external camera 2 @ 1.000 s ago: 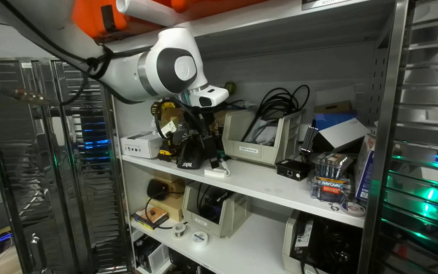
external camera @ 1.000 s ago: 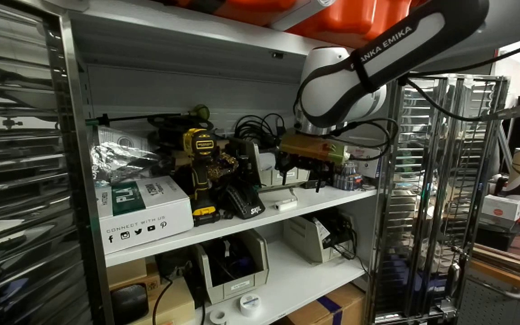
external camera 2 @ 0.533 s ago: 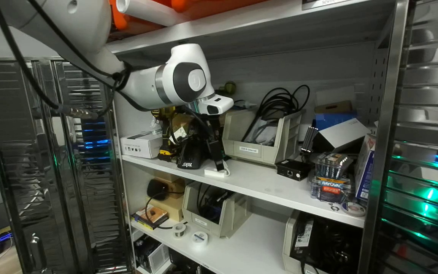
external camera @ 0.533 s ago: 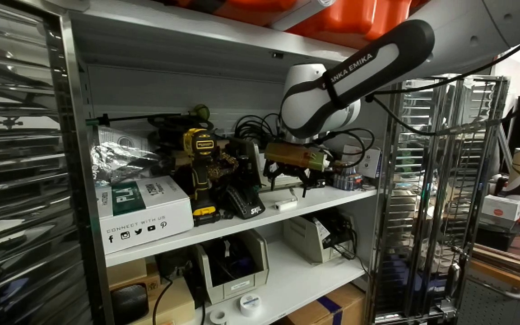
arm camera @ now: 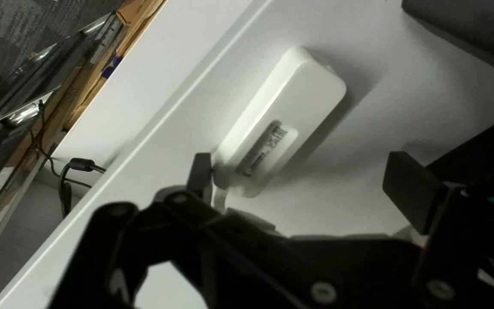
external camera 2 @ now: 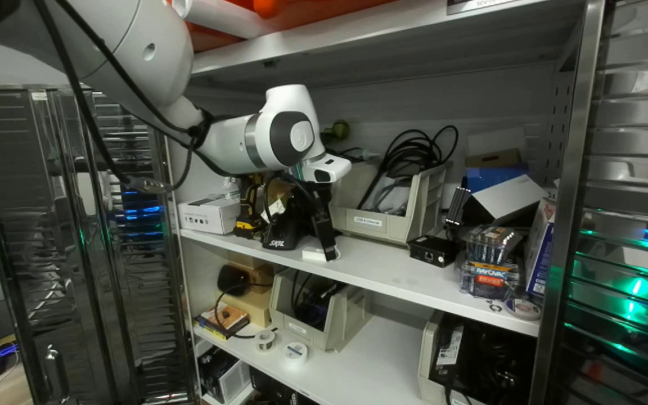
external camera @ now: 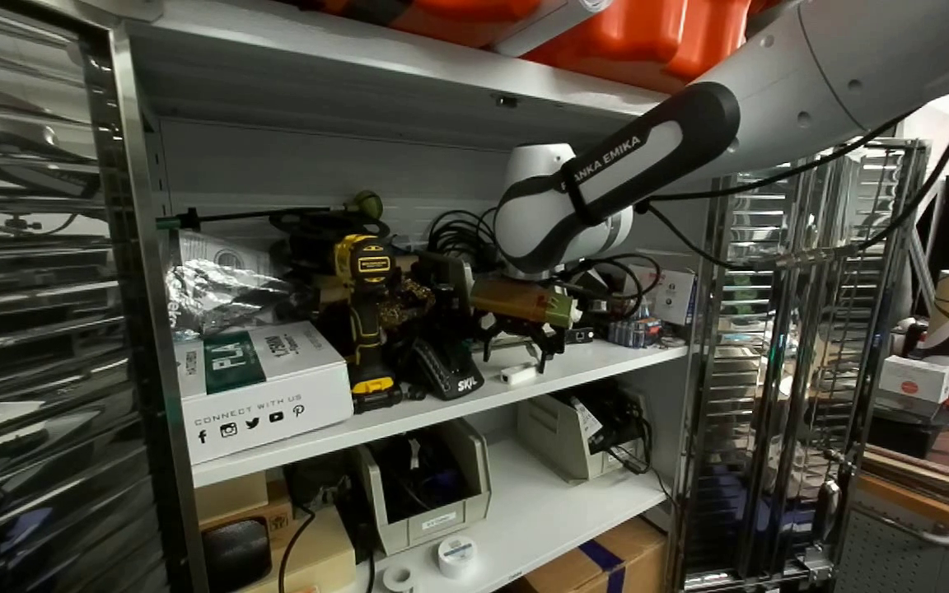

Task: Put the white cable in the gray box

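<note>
The white cable lies flat on the worktop — a slim, rounded block with gray print on its upper face, and a bit of cord showing at one end, the rest mostly hidden. Its long side runs roughly along the front edge. Near it, farther back and apart, the gray box stands upright on the same worktop — open-topped, labeled in front, its contents rising past the rim.

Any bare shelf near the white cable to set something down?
Yes: that shelf is bare between the white cable and black box, in front of the gray box. Lower shelf: bare between two bins. Crowded: around the drill and SKIL tool.
</note>
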`<state>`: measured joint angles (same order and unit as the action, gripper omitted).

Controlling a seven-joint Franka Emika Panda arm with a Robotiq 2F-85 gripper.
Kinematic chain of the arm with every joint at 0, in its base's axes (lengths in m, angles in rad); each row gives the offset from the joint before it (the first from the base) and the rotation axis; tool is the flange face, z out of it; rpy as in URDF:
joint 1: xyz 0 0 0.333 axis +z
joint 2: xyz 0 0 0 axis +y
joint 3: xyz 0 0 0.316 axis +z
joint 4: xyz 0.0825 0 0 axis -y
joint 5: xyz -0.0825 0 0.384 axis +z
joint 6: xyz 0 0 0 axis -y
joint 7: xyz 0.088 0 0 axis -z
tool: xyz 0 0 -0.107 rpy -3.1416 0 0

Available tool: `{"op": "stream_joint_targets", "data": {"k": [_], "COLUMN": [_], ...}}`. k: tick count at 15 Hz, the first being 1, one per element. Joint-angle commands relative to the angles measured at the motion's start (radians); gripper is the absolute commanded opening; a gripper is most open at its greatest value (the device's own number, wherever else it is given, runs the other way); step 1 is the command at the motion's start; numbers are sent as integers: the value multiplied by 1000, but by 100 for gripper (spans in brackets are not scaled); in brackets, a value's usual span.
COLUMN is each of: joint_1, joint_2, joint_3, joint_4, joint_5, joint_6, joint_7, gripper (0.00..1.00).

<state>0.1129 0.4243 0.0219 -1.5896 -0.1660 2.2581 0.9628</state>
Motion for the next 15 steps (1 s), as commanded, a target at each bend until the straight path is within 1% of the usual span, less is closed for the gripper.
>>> {"op": "stream_joint_targets", "data": {"k": [1, 2, 3, 4, 6, 8, 9, 11, 13, 14, 15], "joint_1": [22, 22, 22, 23, 25, 27, 25, 22, 18, 16, 14], "joint_2": [26, 25, 25, 25, 24, 17, 12, -6, -33, -55, -74], "joint_3": [-17, -17, -16, -17, -21, -28, -28, -29, -32, -35, -36], "joint_4": [55, 53, 54, 54, 53, 49, 45, 21, -17, -46, -67], "joint_5": [33, 35, 38, 36, 29, 15, 17, 15, 13, 10, 12], "joint_6": [-46, -55, -63, -73, -93, -128, -138, -133, -123, -113, -107], "joint_7": [-25, -30, -35, -35, -33, -33, -41, -57, -68, -71, -71], "gripper": [100, 100, 97, 73, 72, 57, 47, 32, 19, 10, 11]}}
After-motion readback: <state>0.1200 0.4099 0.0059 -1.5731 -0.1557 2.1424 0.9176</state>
